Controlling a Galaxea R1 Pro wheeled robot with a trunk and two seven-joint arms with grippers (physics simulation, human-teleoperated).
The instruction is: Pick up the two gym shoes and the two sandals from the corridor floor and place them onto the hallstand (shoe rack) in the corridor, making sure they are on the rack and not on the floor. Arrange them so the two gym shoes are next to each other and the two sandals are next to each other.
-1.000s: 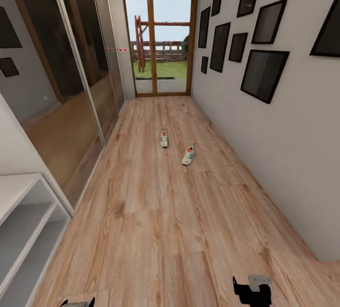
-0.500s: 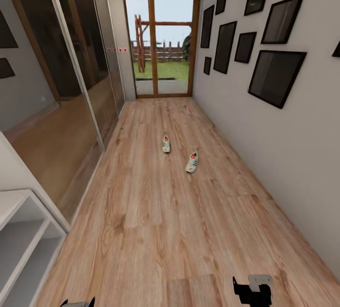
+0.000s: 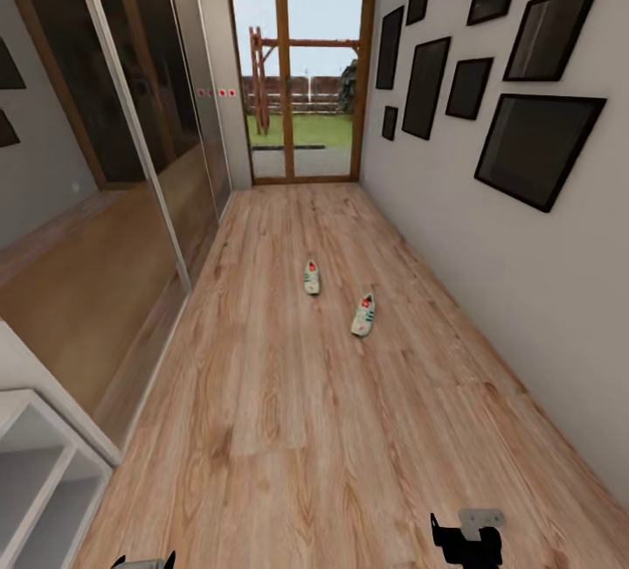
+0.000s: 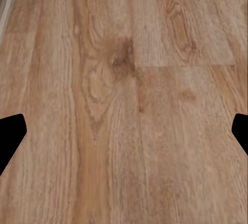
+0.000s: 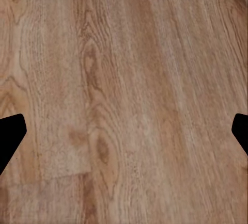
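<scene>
Two white gym shoes with green stripes and red tongues lie apart on the corridor floor (image 3: 288, 412) ahead of me, one farther off (image 3: 312, 277) and one nearer, to its right (image 3: 362, 314). The sandals are out of view. A corner of the light-grey hallstand (image 3: 39, 464) with open shelves shows at the lower left. My left gripper (image 3: 144, 562) and right gripper (image 3: 467, 543) hang low at the view's bottom edge, far short of the shoes. In the wrist views the left gripper (image 4: 124, 136) and right gripper (image 5: 124, 136) are open over bare planks, holding nothing.
Mirrored sliding wardrobe doors (image 3: 114, 202) line the left side. The white right wall (image 3: 524, 307) carries several black picture frames. A glazed wooden door (image 3: 301, 71) closes the corridor's far end. The wood floor runs wide between the walls.
The whole head view has shifted as the camera moved forward: the shoes look a little nearer and lower, and the hallstand has slid toward the lower-left corner. Both grippers keep their places.
</scene>
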